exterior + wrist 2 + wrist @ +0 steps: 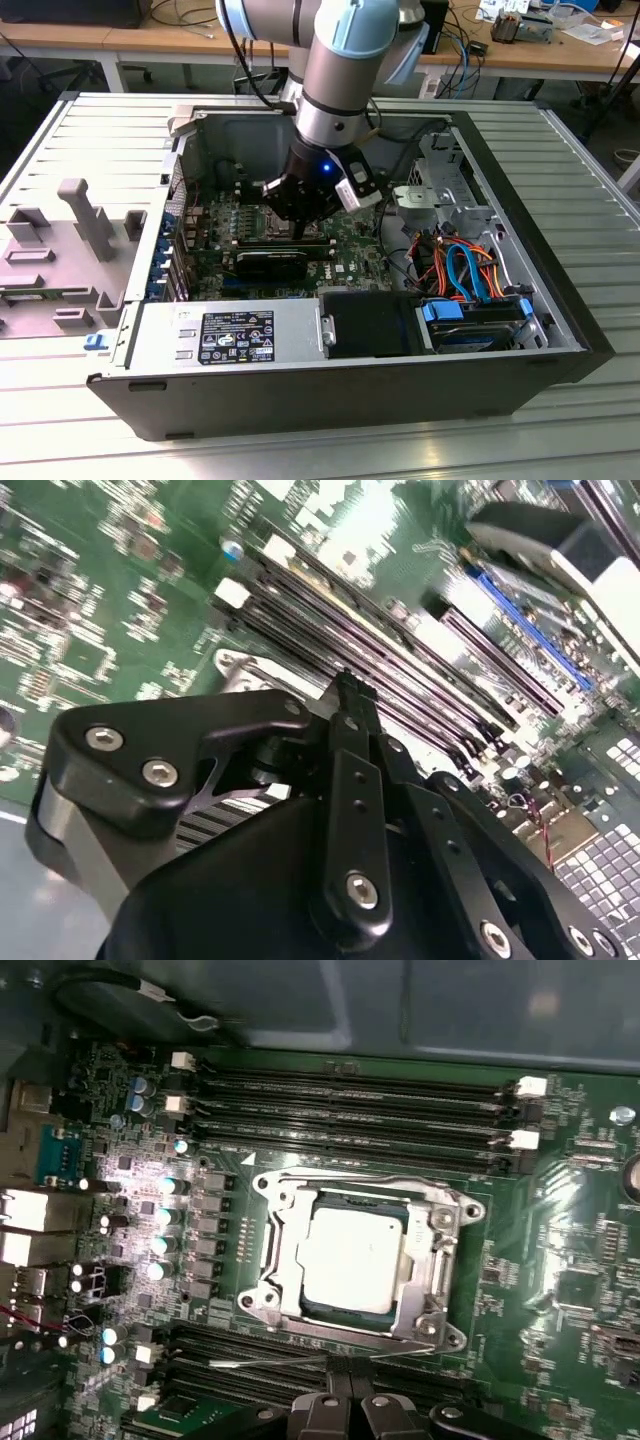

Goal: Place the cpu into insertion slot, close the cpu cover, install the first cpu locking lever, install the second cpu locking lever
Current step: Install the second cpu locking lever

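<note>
In the first wrist view the cpu [352,1258] lies flat in the insertion slot [258,1301], its silver top showing through the window of the cpu cover [286,1260], which is folded down over it. One thin locking lever [370,1178] runs along the socket edge by the memory slots. A second wire lever [265,1363] runs along the opposite edge toward my fingertips. My gripper [350,1395] sits at that edge with its black fingers pressed together. It is also shut in the second wrist view [345,685]. In the exterior view the gripper [300,215] reaches down into the case over the motherboard.
Long black memory slots [350,1090] flank the socket on both sides. The open computer case [560,330] holds a power supply [230,335], a black block [268,262] and a drive cage with coloured cables [470,270]. A grey fixture [80,220] stands at the exterior view's left.
</note>
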